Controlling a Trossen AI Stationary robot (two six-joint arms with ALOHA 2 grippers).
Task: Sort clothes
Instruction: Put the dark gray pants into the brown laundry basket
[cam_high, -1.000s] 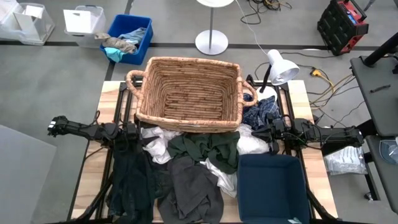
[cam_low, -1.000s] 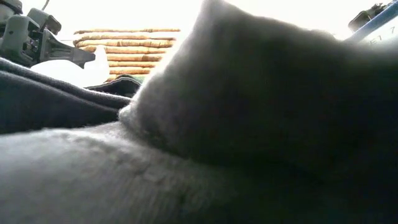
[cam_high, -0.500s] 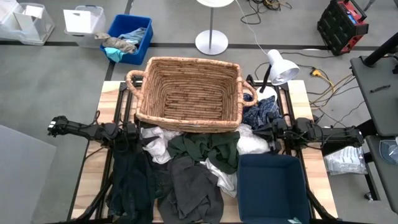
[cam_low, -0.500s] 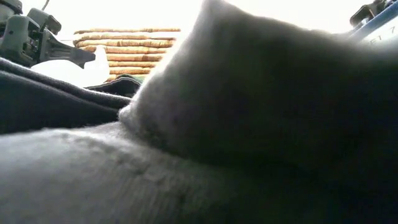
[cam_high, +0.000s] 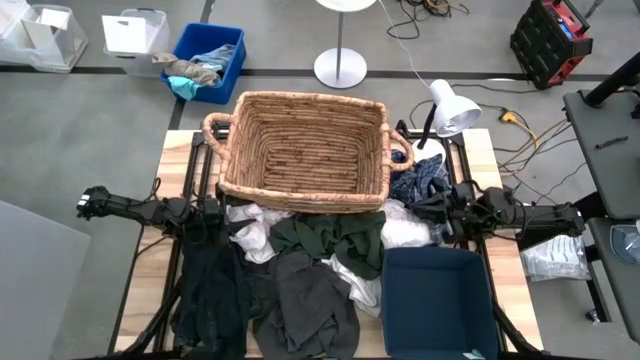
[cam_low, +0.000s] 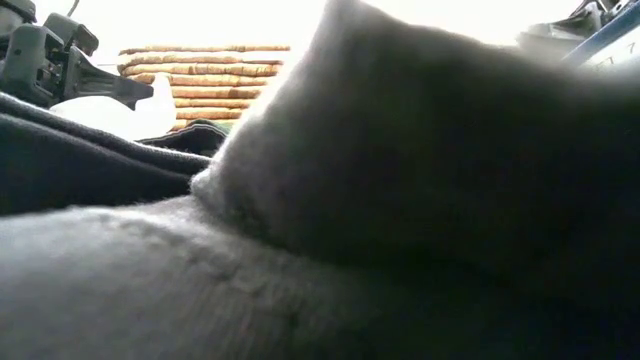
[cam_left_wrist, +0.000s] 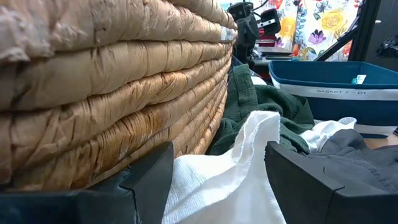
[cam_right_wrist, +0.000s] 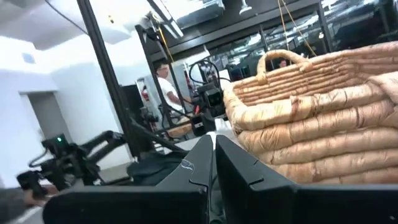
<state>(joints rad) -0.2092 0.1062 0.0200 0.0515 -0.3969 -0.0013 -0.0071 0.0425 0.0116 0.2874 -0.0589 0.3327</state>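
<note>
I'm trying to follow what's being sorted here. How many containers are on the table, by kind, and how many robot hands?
Woven basket: 1
Navy plastic bin: 1
Robot hands: 2, left hand and right hand
Total: 4

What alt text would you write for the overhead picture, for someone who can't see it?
A heap of clothes, black, grey, dark green and white, covers a wooden table between a woven basket and a navy bin. One dark robot arm lies at each side, the right pincer shut beside the pile.
</note>
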